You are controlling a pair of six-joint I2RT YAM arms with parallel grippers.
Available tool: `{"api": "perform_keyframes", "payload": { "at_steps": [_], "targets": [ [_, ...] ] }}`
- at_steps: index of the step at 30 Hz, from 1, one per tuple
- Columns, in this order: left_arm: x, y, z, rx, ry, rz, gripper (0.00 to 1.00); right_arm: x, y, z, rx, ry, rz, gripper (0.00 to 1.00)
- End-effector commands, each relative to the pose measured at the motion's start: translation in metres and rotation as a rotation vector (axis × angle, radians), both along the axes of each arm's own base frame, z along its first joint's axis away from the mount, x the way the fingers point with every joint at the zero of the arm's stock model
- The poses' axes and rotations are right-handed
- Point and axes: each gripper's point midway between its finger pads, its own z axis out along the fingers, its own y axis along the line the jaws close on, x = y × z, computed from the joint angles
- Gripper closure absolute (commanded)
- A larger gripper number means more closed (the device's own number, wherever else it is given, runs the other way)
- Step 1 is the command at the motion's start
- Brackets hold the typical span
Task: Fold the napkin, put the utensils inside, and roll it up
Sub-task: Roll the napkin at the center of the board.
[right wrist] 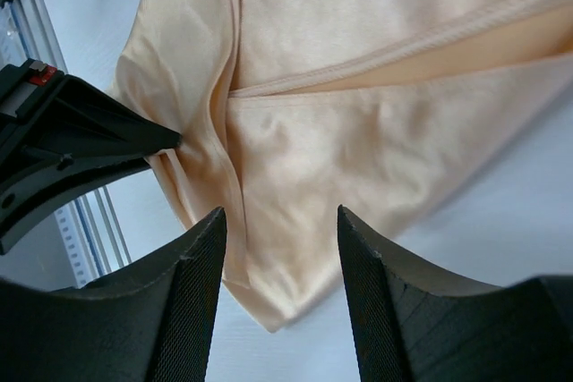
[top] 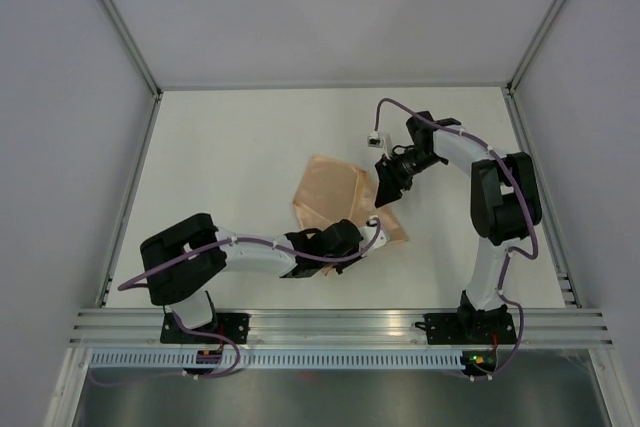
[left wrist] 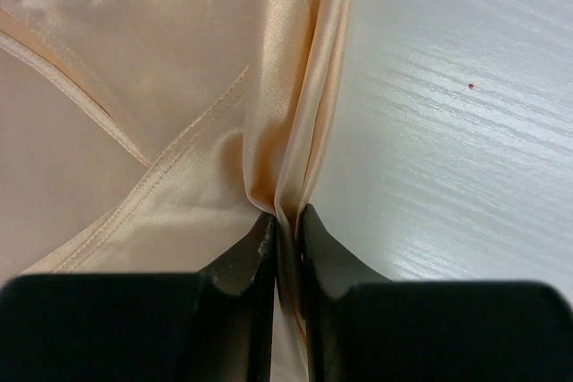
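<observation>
Napkin (left wrist: pixel 161 87) in left tool (left wrist: pixel 286 225), wrist view only

Peach napkin (top: pixel 330 197), left pincer (top: pixel 372 238) at near edge, right pincer (top: pixel 385 188) beside

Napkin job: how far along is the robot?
Started: the napkin already lies partly folded, layers overlapping. In hand: the left pincer pinches a raised fold at its edge; the right pincer hangs open above the cloth. Left: no cutlery is in view, and more folding remains.
</observation>
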Motion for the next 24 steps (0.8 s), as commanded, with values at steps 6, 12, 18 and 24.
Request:
{"api": "perform_keyframes", "payload": {
  "at_steps": [6,12,18,24],
  "targets": [
    [-0.014,0.007,-0.003,-0.095,0.235,-0.013,0.98,0.039,-0.029,0.045,0.085,-0.272,-0.156,0.43],
    [-0.012,0.01,-0.001,-0.158,0.352,-0.002,0.98,0.021,-0.039,0.057,0.096,-0.5,-0.124,0.41],
    [-0.012,0.012,-0.002,-0.202,0.461,-0.014,0.98,0.001,-0.043,0.071,0.106,-0.718,-0.074,0.36],
    [-0.01,0.015,-0.001,-0.243,0.554,-0.018,0.98,-0.031,-0.032,0.05,0.033,-0.823,0.04,0.35]
  ]
}}
